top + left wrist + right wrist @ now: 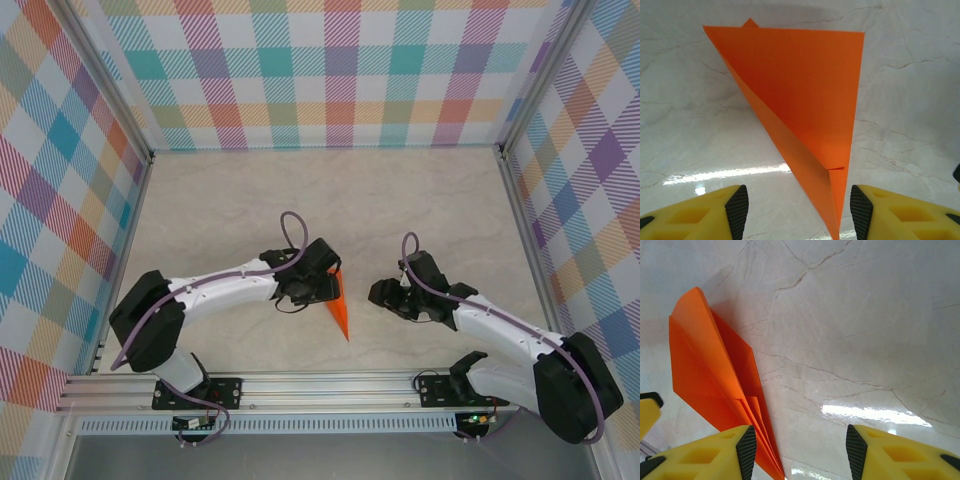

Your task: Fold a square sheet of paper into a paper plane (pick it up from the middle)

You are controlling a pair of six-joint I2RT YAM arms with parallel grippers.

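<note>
Sitting below the parted left pincer (799, 210) — the square sheet of paper (800, 95)

My square sheet of paper (340, 306), bright orange, is folded into a narrow dart (layered creases), nose toward six o'clock.

Surface: table (400, 200) with a pale, marble-look top, thin grey veins and glossy glare patches.
Lying on it: square sheet of paper (339, 305) — bright orange, folded into a long narrow wedge.
Position: front middle of the table — point toward the near edge.
</note>
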